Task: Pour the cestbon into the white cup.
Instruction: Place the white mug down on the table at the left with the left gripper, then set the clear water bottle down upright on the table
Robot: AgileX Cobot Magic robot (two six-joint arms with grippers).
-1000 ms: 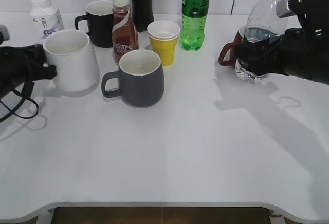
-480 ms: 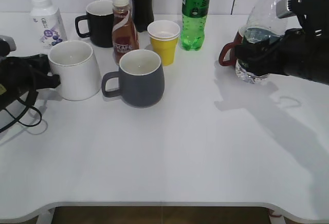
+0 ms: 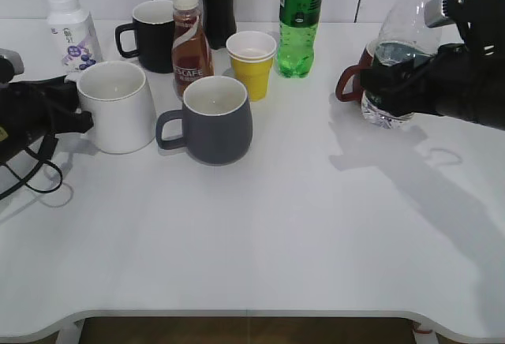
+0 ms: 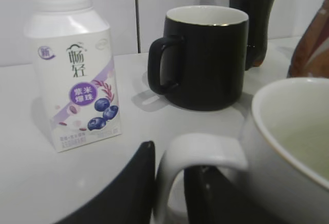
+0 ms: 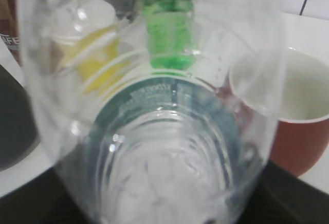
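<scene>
In the exterior view the right gripper (image 3: 388, 85) is clamped round the lower body of the cestbon (image 3: 401, 48), which stands upright at the table's (image 3: 300, 226) right rear, lifted or nearly so, just in front of a red mug (image 3: 353, 80); the white cup (image 3: 118, 106) sits at the left front of the drinks cluster, well apart from the bottle, with the left gripper (image 3: 69, 106) at its handle side. The bottle is thin clear plastic, part full and uncapped: likely light but soft, so a hard squeeze could push water out, and the ribbed waist near the label is the sound place to hold. In the left wrist view two dark fingers (image 4: 126, 188) straddle the cup's handle (image 4: 198, 157), one either side and close against it; whether they actually pinch it I cannot tell. The cup looks like heavy, rigid, glazed ceramic, slippery at the handle. A milk bottle (image 4: 72, 64) and black mug (image 4: 205, 57) stand behind. In the right wrist view the cestbon (image 5: 154, 131) fills the frame, held between the jaws, water showing low inside.
</scene>
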